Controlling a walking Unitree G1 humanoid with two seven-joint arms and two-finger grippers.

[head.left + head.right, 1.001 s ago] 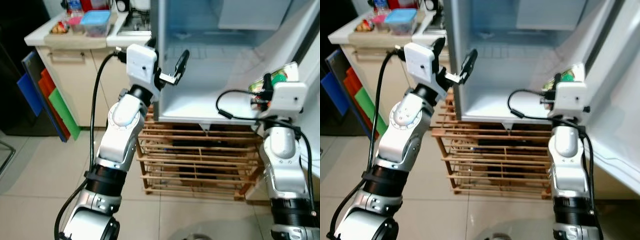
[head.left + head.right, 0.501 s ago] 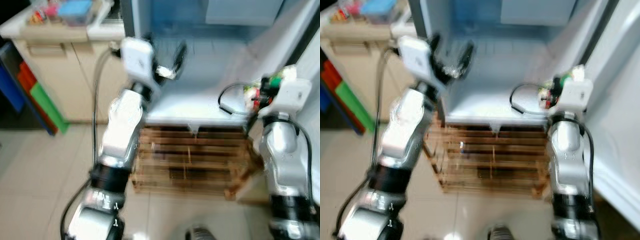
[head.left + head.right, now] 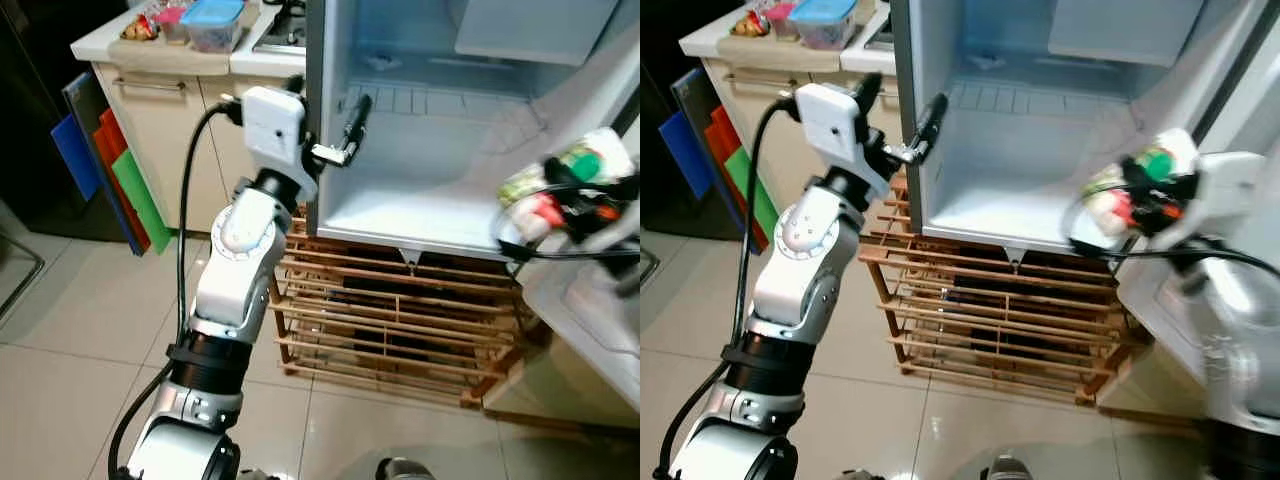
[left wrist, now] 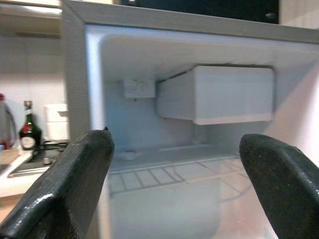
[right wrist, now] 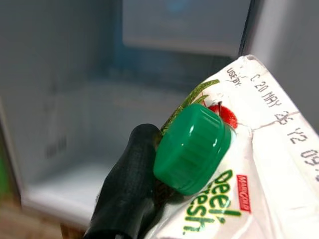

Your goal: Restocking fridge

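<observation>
Right hand [image 3: 1145, 190], raised at the right side of the open fridge [image 3: 1040, 130], fingers clamped on a juice carton [image 5: 239, 164] with a green screw cap [image 5: 192, 147]; one black finger [image 5: 127, 194] presses against the carton just below the cap. The carton is held in the air in front of the fridge opening, near its right edge and above the lower lip of the compartment, tilted with the cap uppermost; this arm appears blurred in the head views. Left hand [image 3: 335, 130], raised at the fridge's left wall, fingers spread apart and holding nothing; both fingers are in front of the fridge. The fridge interior shows a white box [image 4: 217, 94] mounted at the upper back. Below the fridge stands a wooden slatted rack [image 3: 400, 320]. To the left, a kitchen counter [image 3: 170, 60] carries containers, and coloured boards [image 3: 110, 180] lean against its cabinet.
</observation>
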